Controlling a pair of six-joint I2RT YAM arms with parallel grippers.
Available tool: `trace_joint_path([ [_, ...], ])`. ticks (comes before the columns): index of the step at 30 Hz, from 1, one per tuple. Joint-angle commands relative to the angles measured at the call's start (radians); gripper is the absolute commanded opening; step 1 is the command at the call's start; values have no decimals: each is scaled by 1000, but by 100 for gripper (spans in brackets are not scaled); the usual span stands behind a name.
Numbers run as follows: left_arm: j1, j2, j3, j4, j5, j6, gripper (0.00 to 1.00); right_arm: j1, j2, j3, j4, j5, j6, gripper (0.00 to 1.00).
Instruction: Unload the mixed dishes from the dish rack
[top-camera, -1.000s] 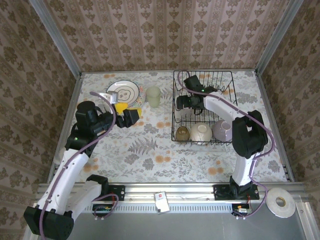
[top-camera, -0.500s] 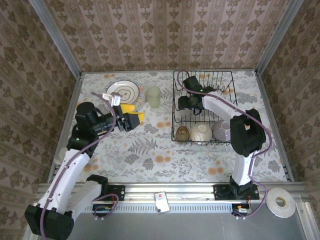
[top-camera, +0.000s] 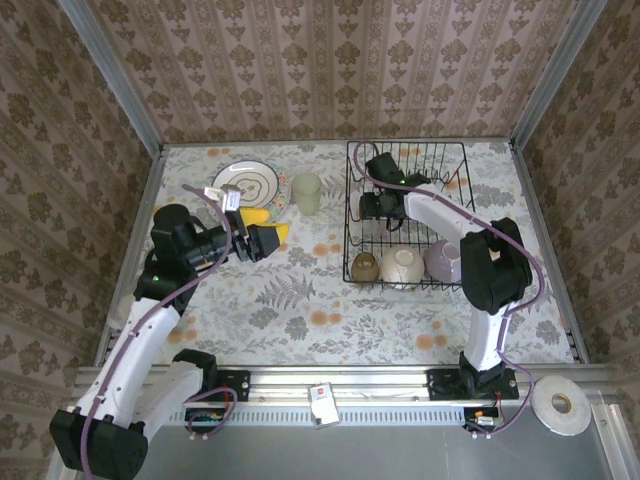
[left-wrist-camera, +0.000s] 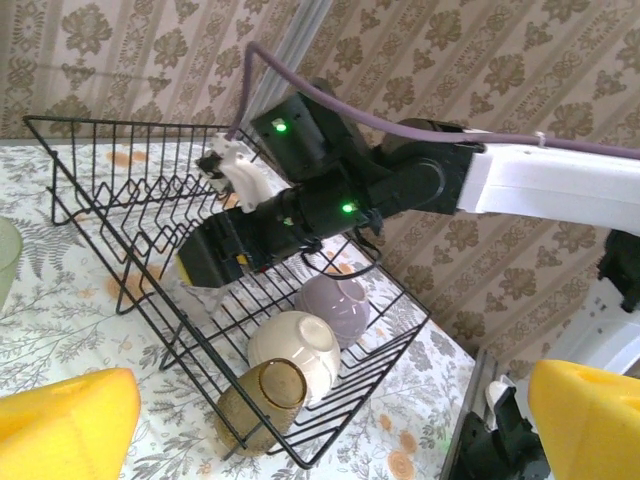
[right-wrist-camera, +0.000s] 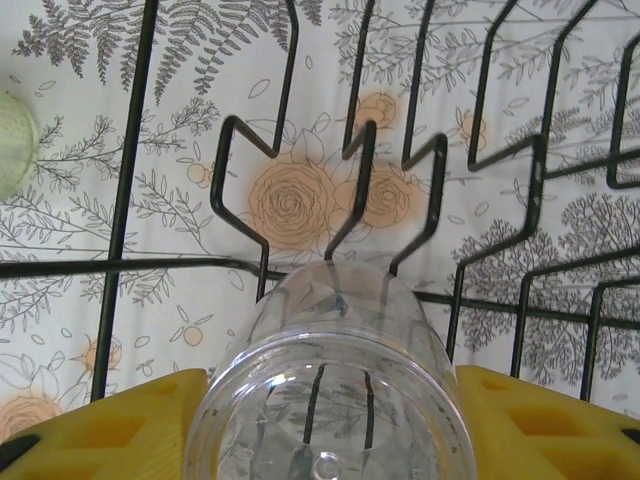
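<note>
The black wire dish rack (top-camera: 455, 150) stands at the back right. Along its near edge lie a small brown cup (top-camera: 364, 266), a cream bowl (top-camera: 401, 266) and a lavender bowl (top-camera: 444, 260). Reaching into the rack's left side, my right gripper (top-camera: 368, 207) has its yellow pads (right-wrist-camera: 520, 410) against both sides of a clear glass (right-wrist-camera: 335, 390) lying among the tines. A white plate (top-camera: 246, 183) and the pale green glass (top-camera: 306, 193) sit on the table left of the rack. My left gripper (top-camera: 262, 235) hovers open and empty near the plate, facing the rack (left-wrist-camera: 120, 200).
The floral tablecloth (top-camera: 300, 300) stretches between the arms and the rack. Patterned walls close off the table at the back and sides. A white tape roll (top-camera: 560, 405) and a small white box (top-camera: 322, 403) rest on the front rail.
My right gripper's jaws have narrowed onto the clear glass. The left gripper shifted slightly toward the rack and is still moving.
</note>
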Motion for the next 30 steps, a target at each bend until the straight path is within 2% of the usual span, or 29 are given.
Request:
trace_joint_path([
  [1, 11, -12, -17, 54, -47, -47, 100, -3, -91, -48, 0, 25, 6, 51],
  [3, 10, -14, -31, 99, -47, -72, 100, -13, -139, -76, 8, 16, 2, 46],
  [7, 10, 8, -47, 157, -32, -102, 100, -35, -222, -103, 6, -30, -6, 43],
  [13, 7, 102, -93, 373, 36, -234, 100, -75, -351, -132, 4, -143, 8, 40],
  [20, -36, 251, -123, 647, 69, -383, 99, -164, -480, -215, 100, -454, 126, 38],
  [29, -154, 505, -69, 951, 85, -524, 97, -245, -632, -336, 268, -759, 320, 39],
  [30, -191, 537, -57, 986, 88, -541, 96, -249, -641, -349, 284, -784, 337, 39],
])
